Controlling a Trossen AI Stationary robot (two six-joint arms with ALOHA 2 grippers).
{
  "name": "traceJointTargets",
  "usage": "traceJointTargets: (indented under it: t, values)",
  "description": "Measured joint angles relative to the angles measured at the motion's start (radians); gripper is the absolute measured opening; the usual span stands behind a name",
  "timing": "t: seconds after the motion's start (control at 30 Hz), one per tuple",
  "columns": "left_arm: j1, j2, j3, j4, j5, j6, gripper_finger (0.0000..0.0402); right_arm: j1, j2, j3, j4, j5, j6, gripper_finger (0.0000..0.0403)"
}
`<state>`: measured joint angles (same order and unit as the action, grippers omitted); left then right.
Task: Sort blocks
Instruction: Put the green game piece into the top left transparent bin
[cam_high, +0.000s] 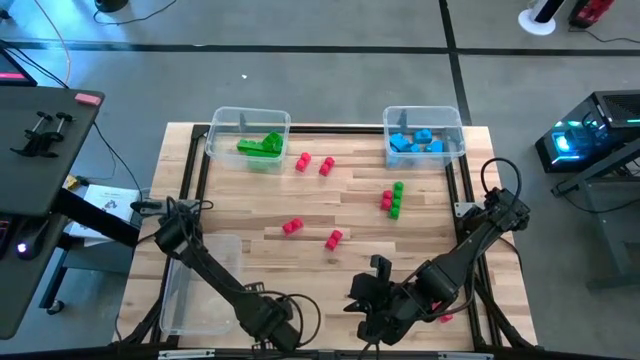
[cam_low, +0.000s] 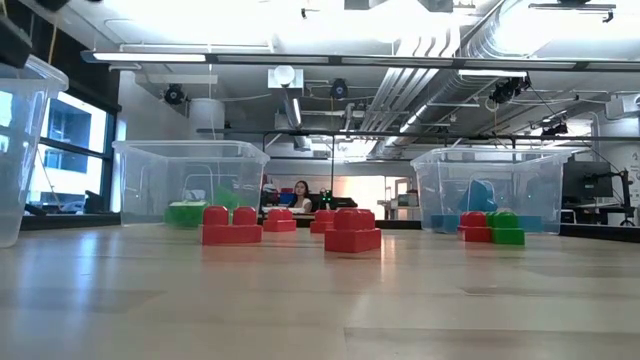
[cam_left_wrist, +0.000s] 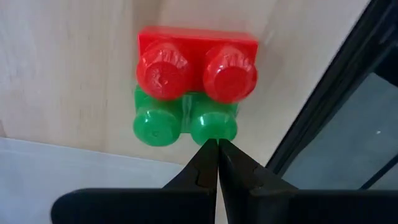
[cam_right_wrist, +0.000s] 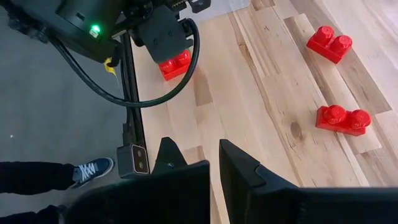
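Blocks (cam_left_wrist: 194, 84) red over green, partly hidden behind closed left gripper (cam_left_wrist: 217, 146).

- In the high view, the left arm (cam_high: 215, 285) ends just inside the bottom edge, so its gripper is still in frame there.
- A red block (cam_high: 446, 318) by the right arm is mostly hidden behind it.
- In the low view, the blue blocks (cam_low: 480, 195) blur behind the bin wall (cam_low: 440, 190).
- In the right wrist view, a person's shoe (cam_right_wrist: 93, 169) is clear of the dark arm housing.
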<state>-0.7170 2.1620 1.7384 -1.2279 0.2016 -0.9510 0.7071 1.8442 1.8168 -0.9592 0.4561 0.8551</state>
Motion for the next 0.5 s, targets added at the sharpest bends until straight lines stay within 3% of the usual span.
traceJointTargets:
  t: [0.33, 0.5]
  values:
    - [0.017, 0.001, -0.011, 0.002, -0.006, 0.042, 0.0000, 0.000, 0.000, 0.000, 0.000, 0.003, 0.000, 0.0000]
    - [0.048, 0.001, -0.011, -0.040, -0.092, 0.094, 0.0000, 0.000, 0.000, 0.000, 0.000, 0.003, -0.004, 0.0000]
